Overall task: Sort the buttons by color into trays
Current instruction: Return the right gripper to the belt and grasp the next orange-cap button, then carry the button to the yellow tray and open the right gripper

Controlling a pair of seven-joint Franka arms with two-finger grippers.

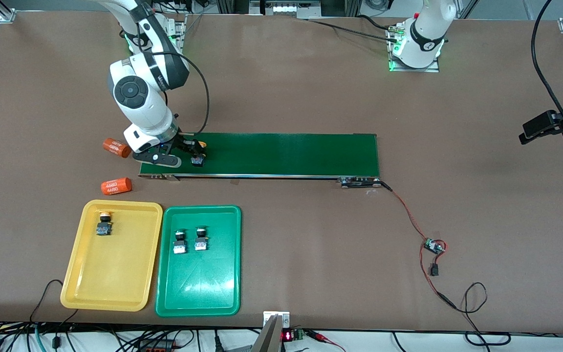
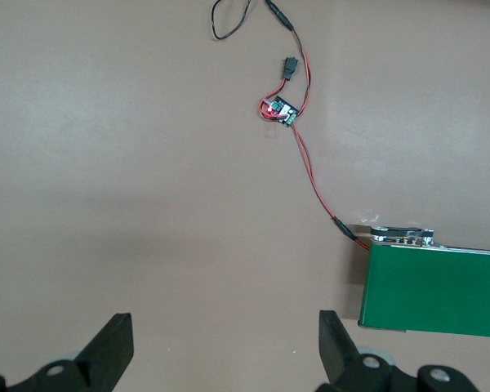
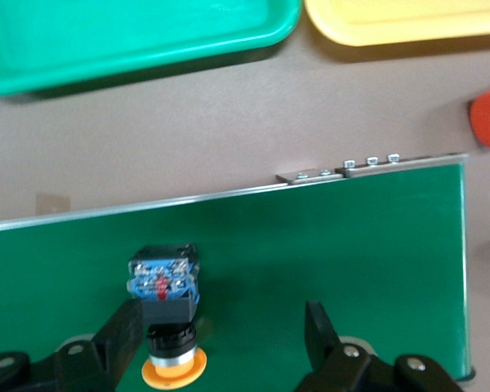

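Yellow tray [image 1: 91, 288] holding one yellow button [image 1: 104, 224], green tray [image 1: 198, 288] two green [image 1: 179, 241]; on the belt [image 1: 286, 154], yellow-capped, black-bodied button [image 3: 165, 310] beside one finger of the open, empty right claw [image 3: 220, 335]; left claw [image 2: 220, 347] wide open, waiting.

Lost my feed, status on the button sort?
Right gripper open over conveyor belt, straddling the yellow button. Left gripper open, waiting. Nothing in the way.

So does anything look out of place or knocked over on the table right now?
Mostly tidy. One yellow button sits in the yellow tray, two green buttons in the green tray. The last yellow button lies tipped on its side on the conveyor belt, between the right gripper and its open jaws.
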